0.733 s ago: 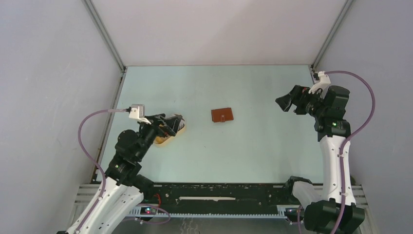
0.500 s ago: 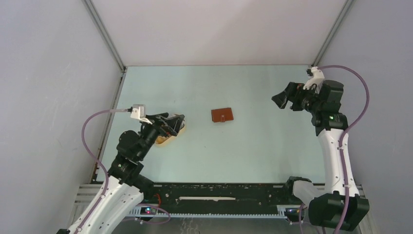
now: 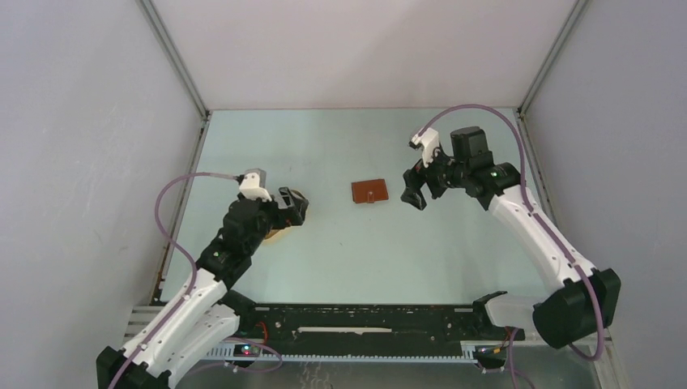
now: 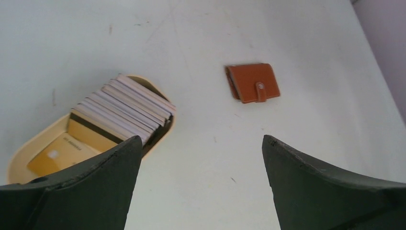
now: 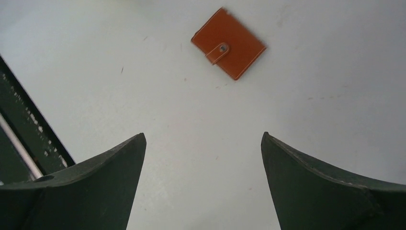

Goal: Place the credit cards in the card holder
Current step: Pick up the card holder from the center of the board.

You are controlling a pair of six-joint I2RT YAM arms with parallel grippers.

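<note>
**Cards in the tray, holder shut on the table**

A pale green table (image 3: 340, 251) sits boxed in by plain grey walls (image 3: 81, 121) on the left, right and far sides. Near its left edge lies a tan oval tray (image 4: 18, 165). It holds a leaning row of credit cards (image 4: 125, 108) packed on edge, with one yellow card (image 4: 60, 153) flat on its floor. The brown card holder (image 5: 229, 43) lies closed near the table's middle, strap snapped. The left gripper (image 4: 201, 143) hangs above the tray and the right gripper (image 5: 203, 136) just right of the holder, both with fingers spread wide and empty.
</note>
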